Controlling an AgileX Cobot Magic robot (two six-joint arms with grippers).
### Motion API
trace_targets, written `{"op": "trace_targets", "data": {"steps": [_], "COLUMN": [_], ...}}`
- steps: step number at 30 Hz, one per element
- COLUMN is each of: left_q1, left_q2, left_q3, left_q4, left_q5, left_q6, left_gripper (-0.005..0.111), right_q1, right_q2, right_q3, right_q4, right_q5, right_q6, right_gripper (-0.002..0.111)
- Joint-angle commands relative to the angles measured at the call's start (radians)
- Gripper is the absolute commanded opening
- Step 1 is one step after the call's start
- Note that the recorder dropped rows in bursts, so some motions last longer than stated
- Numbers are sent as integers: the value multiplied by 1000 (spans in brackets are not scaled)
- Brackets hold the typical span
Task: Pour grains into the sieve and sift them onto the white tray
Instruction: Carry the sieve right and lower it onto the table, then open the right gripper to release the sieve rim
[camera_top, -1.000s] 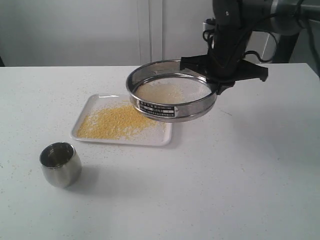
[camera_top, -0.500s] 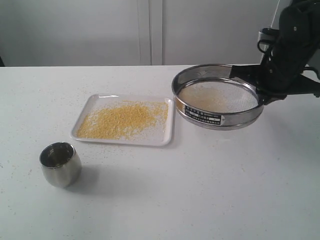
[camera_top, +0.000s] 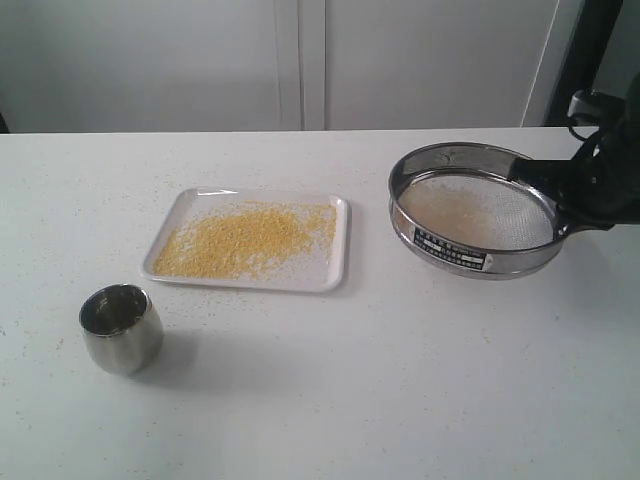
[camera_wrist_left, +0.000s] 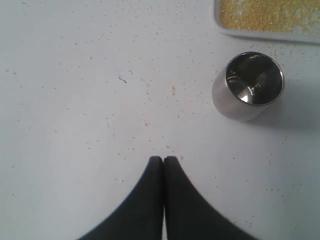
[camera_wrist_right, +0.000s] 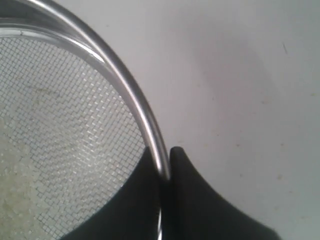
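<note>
Sieve (camera_top: 520, 262) carried right, now clear of white tray (camera_top: 326, 266).

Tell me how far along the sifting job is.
Mostly done: grains lie on the white tray, and the steel cup stands upright. In hand: the right gripper grips the sieve by its rim, off to the tray's side, pale residue on its mesh. The left gripper is shut, empty. Left: probably setting the sieve down.

A white speckled tabletop (camera_top: 330, 400) meets pale grey wall panels (camera_top: 150, 60) under soft, even light.
</note>
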Motion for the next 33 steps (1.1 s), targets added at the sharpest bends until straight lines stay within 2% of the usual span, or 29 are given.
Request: {"op": "trace_targets", "data": {"steps": [1,15,33], "left_q1": [1,1,1], "left_q2": [-5,-5,-5], "left_q3": [-2,-2,-2], "left_q4": [-6,-6,-6], "left_q5": [3,3,3], "left_q6": [0,0,0], "left_gripper": [0,0,0], "right_q1": [-14,-14,-14], "right_q2": [-21,91,179], "right_q3": [32,50,50], "right_q4": [17,17,17], "right_q5": [-122,-267,-305], "right_q6": [-41,-25,-25], "right_gripper": [0,0,0]}}
